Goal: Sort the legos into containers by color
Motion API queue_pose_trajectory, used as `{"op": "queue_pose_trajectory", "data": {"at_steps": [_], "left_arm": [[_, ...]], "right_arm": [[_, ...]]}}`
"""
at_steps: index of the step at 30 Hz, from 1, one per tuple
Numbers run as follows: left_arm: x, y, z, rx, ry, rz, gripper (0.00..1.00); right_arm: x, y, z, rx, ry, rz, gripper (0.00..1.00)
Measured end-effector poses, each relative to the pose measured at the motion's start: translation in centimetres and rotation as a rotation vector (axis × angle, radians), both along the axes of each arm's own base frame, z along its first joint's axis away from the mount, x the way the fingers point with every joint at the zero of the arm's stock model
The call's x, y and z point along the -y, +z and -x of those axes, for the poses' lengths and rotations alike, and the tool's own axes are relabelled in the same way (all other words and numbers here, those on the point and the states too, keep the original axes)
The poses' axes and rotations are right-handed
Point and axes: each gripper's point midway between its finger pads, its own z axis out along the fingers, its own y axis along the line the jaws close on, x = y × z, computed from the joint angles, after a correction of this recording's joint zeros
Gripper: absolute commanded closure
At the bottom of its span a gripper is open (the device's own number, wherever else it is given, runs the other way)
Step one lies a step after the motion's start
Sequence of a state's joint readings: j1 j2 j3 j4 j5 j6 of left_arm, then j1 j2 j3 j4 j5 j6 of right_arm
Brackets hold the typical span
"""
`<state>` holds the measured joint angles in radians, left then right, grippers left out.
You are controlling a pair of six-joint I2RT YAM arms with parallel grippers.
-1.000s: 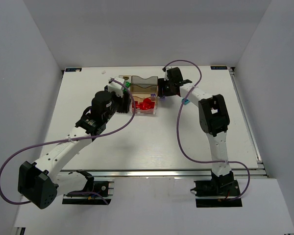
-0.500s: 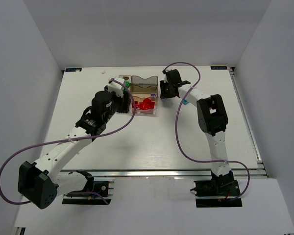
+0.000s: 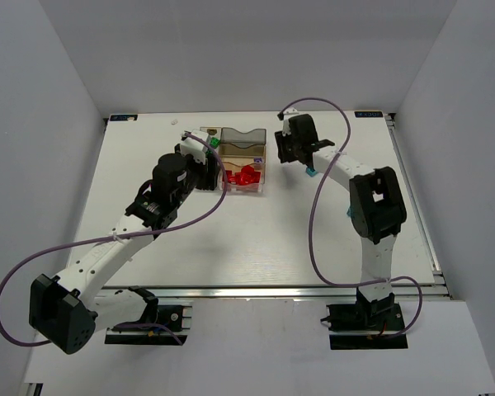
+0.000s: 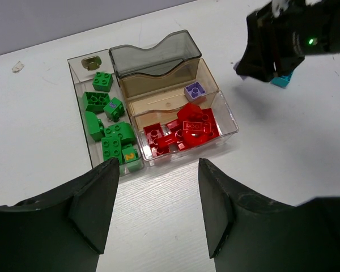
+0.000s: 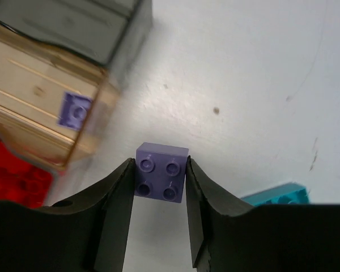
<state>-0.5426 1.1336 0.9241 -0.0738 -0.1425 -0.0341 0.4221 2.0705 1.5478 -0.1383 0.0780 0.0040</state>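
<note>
The right gripper (image 5: 160,170) is clamped on a lilac brick (image 5: 161,180). Both fingers press against opposite side faces of the brick, and its four studs face the wrist camera. The brick is held over the white table (image 3: 190,239), just beside the right-hand wall of the organizer tray (image 4: 229,116) and outside every compartment. The brick is clear of the table surface.

A light blue brick (image 5: 277,194) lies on the table near the right gripper, apart from the tray.

The left gripper (image 4: 157,209) is released, with its fingers spread wide and nothing between them. It hangs at the near left side of the tray, tilted toward it.

Tray contents, as shown by the left wrist view:
- Long narrow compartment on the left side: the green bricks (image 4: 107,127), piled loosely along its length.
- Near wide compartment: the red bricks (image 4: 181,133), heaped together.
- Middle wide compartment: a second lilac brick (image 4: 195,90), studs up, close to the right wall.
- Far wide compartment: grey-tinted walls with a wavy top edge – contents not discernible.
</note>
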Motion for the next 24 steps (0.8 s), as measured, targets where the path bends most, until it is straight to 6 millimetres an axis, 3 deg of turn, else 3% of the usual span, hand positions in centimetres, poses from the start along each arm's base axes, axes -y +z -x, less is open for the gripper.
{"op": "queue_pose_trajectory", "data": {"at_steps": [4,8,12,16,20,24], "left_arm": [[0.0,0.0,0.0,0.000,0.000,0.000,0.32],[0.0,0.0,0.0,0.001,0.000,0.000,0.32],[0.0,0.0,0.0,0.000,0.000,0.000,0.32],[0.0,0.0,0.0,0.001,0.001,0.000,0.32],[0.0,0.0,0.0,0.001,0.001,0.000,0.32],[0.0,0.0,0.0,0.001,0.002,-0.001,0.32]], "right_arm": [[-1.9,4.7,-1.0,0.115,0.050,-0.060,1.00],[-4.4,6.6,-1.0,0.146,0.118,-0.113,0.95],[-7.1,6.5,-1.0,0.125,0.182,-0.159,0.82],[-9.2,4.6,-1.1,0.067,0.218,-0.183,0.70],[-9.9,2.8,-1.2,0.018,0.224,-0.185,0.45],[-9.8,2.1,-0.9,-0.012,0.219,-0.185,0.38]]}}
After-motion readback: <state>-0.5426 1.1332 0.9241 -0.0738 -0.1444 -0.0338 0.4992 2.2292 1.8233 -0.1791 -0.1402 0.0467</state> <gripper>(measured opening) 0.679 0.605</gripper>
